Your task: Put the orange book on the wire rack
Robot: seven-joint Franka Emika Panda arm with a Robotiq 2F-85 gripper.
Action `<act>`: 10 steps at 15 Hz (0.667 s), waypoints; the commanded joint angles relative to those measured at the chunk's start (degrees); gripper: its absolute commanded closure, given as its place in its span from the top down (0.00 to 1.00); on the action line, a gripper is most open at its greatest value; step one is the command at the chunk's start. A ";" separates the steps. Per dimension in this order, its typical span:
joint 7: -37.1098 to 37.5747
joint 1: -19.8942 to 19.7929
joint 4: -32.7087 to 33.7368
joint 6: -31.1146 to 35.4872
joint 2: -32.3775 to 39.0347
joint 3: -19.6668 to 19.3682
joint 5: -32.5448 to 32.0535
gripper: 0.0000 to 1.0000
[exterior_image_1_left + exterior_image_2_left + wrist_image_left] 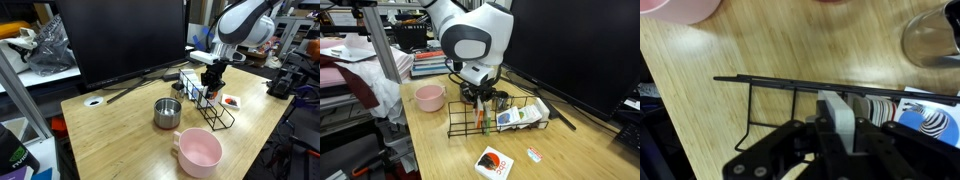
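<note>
My gripper (210, 80) is shut on the orange book (480, 120) and holds it upright, on edge, with its lower part down between the wires of the wire rack (462, 126). In the wrist view the book's pale edge (836, 112) sits between my fingers (837, 135), just behind the rack's top bar (770, 81). The black rack (224, 118) stands in the middle of the wooden table. I cannot tell whether the book's bottom edge touches the rack floor.
Other books (523, 117) lie in the rack beside the gripper. A metal cup (167, 112) and a pink bowl (198, 150) stand near the rack. A small flat red-and-white thing (495, 162) lies on the table. A large monitor (125, 40) stands behind.
</note>
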 commanded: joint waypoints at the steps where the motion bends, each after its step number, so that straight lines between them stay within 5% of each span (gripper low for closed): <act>1: -1.72 -0.20 0.88 1.23 1.54 0.02 1.56 0.04; 10: -1.04 0.04 1.65 4.03 4.77 -0.10 1.36 0.04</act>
